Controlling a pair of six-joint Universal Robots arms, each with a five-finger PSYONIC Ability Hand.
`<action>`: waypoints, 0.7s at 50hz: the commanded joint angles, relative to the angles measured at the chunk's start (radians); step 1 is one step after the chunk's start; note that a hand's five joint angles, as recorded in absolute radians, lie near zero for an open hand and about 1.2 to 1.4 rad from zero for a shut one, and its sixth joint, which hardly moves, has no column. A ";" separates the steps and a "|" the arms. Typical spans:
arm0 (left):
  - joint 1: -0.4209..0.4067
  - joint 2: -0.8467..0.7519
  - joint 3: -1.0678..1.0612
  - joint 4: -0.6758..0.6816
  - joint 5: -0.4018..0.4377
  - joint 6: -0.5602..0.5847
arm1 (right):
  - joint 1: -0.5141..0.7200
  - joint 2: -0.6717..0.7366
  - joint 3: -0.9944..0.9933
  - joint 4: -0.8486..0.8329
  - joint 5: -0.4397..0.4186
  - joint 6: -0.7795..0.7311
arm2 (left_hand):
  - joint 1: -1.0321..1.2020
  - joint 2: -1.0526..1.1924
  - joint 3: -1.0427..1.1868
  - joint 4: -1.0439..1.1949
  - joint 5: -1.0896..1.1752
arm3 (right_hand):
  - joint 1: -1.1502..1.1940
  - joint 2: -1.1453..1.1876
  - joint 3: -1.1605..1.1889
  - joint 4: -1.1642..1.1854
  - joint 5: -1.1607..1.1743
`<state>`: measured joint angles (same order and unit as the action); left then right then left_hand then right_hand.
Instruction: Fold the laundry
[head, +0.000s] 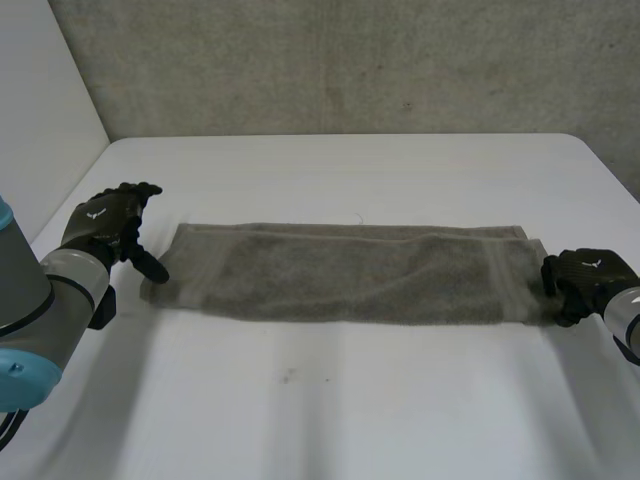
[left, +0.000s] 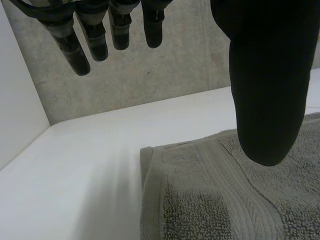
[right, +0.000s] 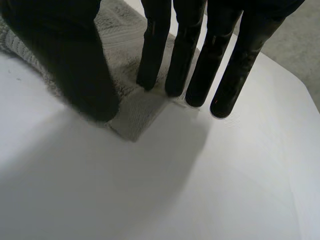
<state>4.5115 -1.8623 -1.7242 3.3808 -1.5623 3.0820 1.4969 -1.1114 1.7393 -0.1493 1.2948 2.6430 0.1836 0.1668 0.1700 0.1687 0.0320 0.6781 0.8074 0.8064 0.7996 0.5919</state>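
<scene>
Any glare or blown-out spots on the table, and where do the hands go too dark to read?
Head view: no glare, white table evenly lit, towel folds show. Left wrist view: left hand is featureless black against the towel. Right wrist view: right hand equally black, towel corner at its fingertips well lit.

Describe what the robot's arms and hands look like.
The left hand and right hand are black, with slim rounded fingers, a thicker thumb and a small white mark on the back. The left arm is a thick grey cylinder with a light-blue cap; the right arm shows a grey wrist.
</scene>
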 joint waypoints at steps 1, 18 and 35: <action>0.000 0.000 -0.003 0.000 -0.001 0.000 | 0.002 0.030 -0.012 -0.013 -0.022 0.000 | -0.008 0.009 0.005 0.007 -0.031 | 0.718 0.589 0.590 0.597 0.630; -0.002 0.002 -0.008 0.019 -0.001 0.000 | -0.199 -0.002 -0.142 -0.013 0.138 -0.204 | -0.008 0.009 0.005 0.007 -0.031 | 0.718 0.589 0.590 0.597 0.630; -0.003 0.003 -0.012 0.020 -0.002 0.003 | 0.441 -0.036 -0.303 -0.119 0.117 -0.101 | -0.008 0.009 0.005 0.007 -0.031 | 0.718 0.589 0.590 0.597 0.630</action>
<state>4.5090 -1.8600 -1.7365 3.4009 -1.5637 3.0826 1.5684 -1.2012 1.5339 -0.2106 1.4311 2.5188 0.1836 0.1664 0.1700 0.1687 0.0320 0.9434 1.1770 1.1834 1.1926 0.9811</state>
